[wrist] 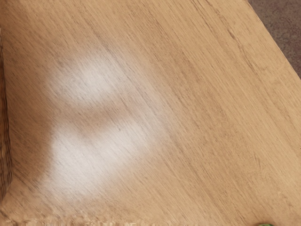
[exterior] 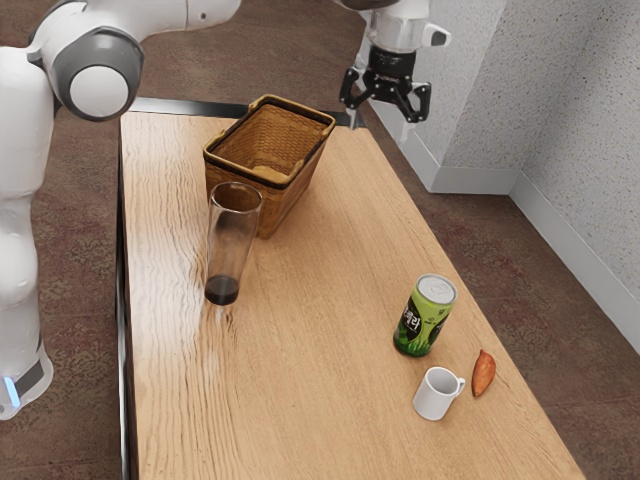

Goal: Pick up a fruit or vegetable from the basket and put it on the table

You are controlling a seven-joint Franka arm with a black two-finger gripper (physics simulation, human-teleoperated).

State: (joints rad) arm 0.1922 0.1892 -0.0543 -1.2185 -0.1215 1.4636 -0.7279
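The wooden surface (exterior: 330,290) runs beneath the arm (exterior: 22,150), which reaches out high, its hand pointed down, off to one side of the basket (exterior: 290,205). I'd centre over the basket's mouth before dropping straight in, clear of the rim and the tall glass (exterior: 232,235) beside it. The gripper (exterior: 380,123) is open and empty; it should close only once the piece sits between its fingers. A sweet potato (exterior: 484,372) lies on the surface; the pale patch (exterior: 270,174) inside the basket may be the piece to lift, or just basket floor.
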